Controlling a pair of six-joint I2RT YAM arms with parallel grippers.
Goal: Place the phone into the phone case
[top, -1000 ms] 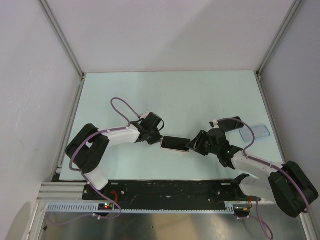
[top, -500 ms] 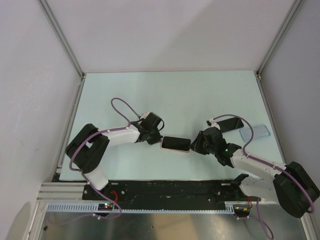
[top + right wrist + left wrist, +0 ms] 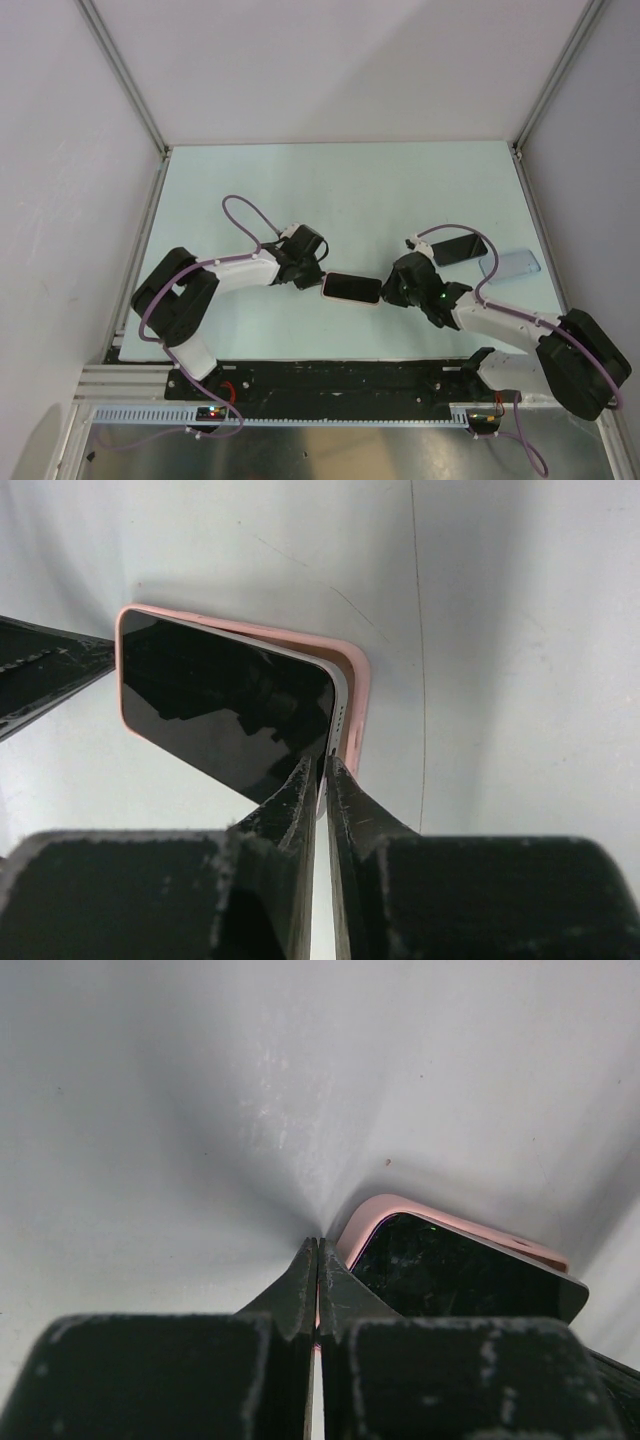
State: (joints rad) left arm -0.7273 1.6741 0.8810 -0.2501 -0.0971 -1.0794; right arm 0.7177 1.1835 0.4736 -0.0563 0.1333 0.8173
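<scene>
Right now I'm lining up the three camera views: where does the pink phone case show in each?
Top external: pink phone case just below picture centre.
Left wrist: lower right, only its curved rim.
Right wrist: centre, rim showing above and right.
Shared landmark: the dark phone lying in it.

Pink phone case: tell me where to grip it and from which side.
I'd pinch the pink phone case by the bare rim at its right short end, coming in low from the right. It lies flat on the table, and the phone covers nearly everything but that lip.
</scene>
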